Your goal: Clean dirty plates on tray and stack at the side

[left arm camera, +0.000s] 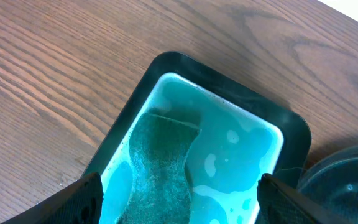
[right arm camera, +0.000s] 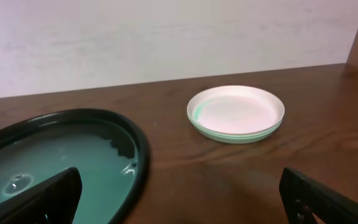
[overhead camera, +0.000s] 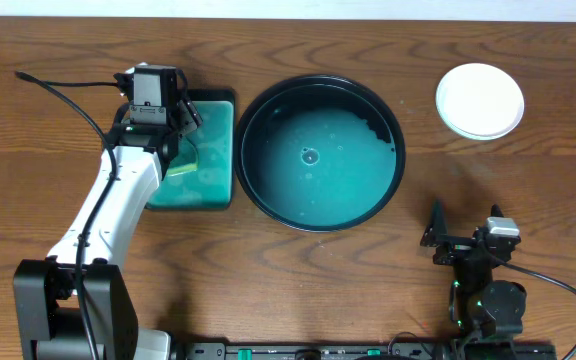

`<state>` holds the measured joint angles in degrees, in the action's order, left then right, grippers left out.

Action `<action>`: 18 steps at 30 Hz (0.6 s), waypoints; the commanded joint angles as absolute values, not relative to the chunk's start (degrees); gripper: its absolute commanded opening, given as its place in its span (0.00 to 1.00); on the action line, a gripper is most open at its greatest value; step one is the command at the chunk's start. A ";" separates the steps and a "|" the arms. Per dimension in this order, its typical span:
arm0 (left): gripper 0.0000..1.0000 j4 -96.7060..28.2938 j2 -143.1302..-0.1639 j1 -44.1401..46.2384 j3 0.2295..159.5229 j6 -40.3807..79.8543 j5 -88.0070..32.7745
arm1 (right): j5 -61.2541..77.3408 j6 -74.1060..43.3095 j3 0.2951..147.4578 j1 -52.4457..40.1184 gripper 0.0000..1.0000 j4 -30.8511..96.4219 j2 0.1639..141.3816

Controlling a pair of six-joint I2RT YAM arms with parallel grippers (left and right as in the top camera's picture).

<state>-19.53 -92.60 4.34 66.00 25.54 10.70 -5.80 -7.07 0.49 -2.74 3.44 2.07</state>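
Observation:
The plates (overhead camera: 480, 100) sit in a small stack on the bare wood at the far right, a white one on top with mint-green rims showing under it (right arm camera: 235, 112). The tray (overhead camera: 400, 150) is the big round black-rimmed basin in the middle, and only teal water with bubbles shows inside it (right arm camera: 138, 143). My left gripper (overhead camera: 156, 112) hovers open over a small rectangular teal tray, its jaws spread to either side of a green sponge (left arm camera: 160, 162); nothing is held (left arm camera: 179, 190). My right gripper (overhead camera: 463, 232) rests open and empty near the front right (right arm camera: 179, 183).
The rectangular teal tray (overhead camera: 218, 95) lies just left of the round basin, nearly touching it, with soapy water and the sponge (overhead camera: 183, 165) inside (left arm camera: 166, 62). A black cable (overhead camera: 58, 95) runs across the left of the table. A pale wall stands behind the far edge.

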 commanded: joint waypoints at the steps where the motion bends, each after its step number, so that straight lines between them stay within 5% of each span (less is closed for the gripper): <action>1: 0.80 -19.68 -92.90 4.40 65.95 25.56 11.57 | -5.50 -6.50 0.32 -2.17 0.99 3.27 1.10; 18: 0.80 -19.66 -92.90 4.40 65.95 25.56 11.57 | -0.82 0.91 0.32 -1.85 0.99 4.25 0.32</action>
